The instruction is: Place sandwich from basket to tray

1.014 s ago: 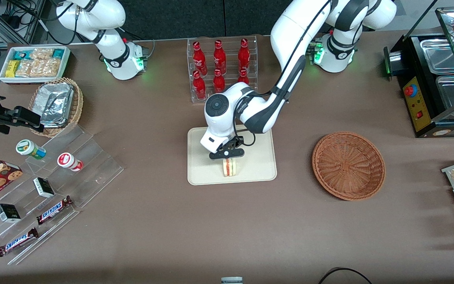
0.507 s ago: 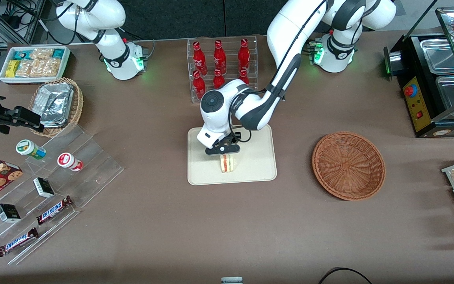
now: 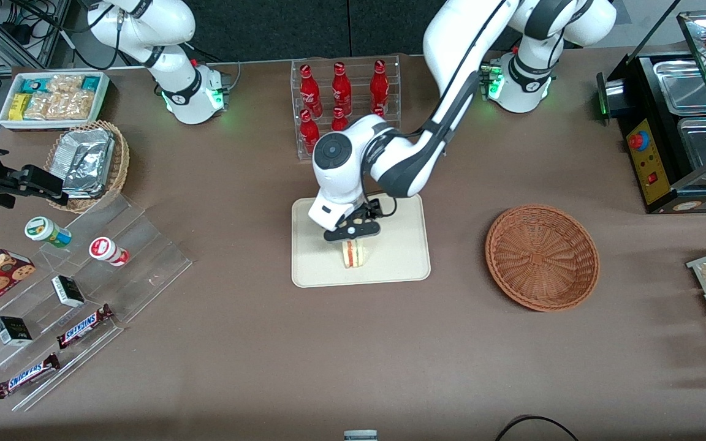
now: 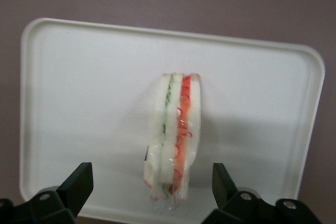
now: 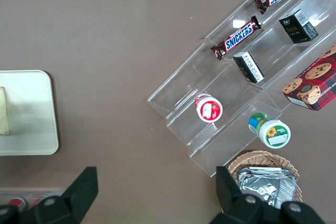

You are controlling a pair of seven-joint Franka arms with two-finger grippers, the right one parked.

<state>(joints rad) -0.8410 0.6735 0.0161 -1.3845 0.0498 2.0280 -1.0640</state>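
One pale triangular bread sandwich (image 4: 174, 140) is seen standing released on the flat cream rectangular tray (image 3: 402, 272), the left gripper (image 4: 152, 195) spread open above it, so only a clean lift is judged required.

My front camera sits high and looks steeply down over the whole desk (image 3: 304, 361), far enough off to take in both arm bases. The left wrist camera hangs close above the tray (image 4: 79, 77), facing straight down past the gripper (image 4: 152, 203), its jaws spread wide. My right wrist camera looks down from higher up on the clear stepped rack (image 5: 236, 77). All three views share the tray and the sandwich (image 3: 353, 253).
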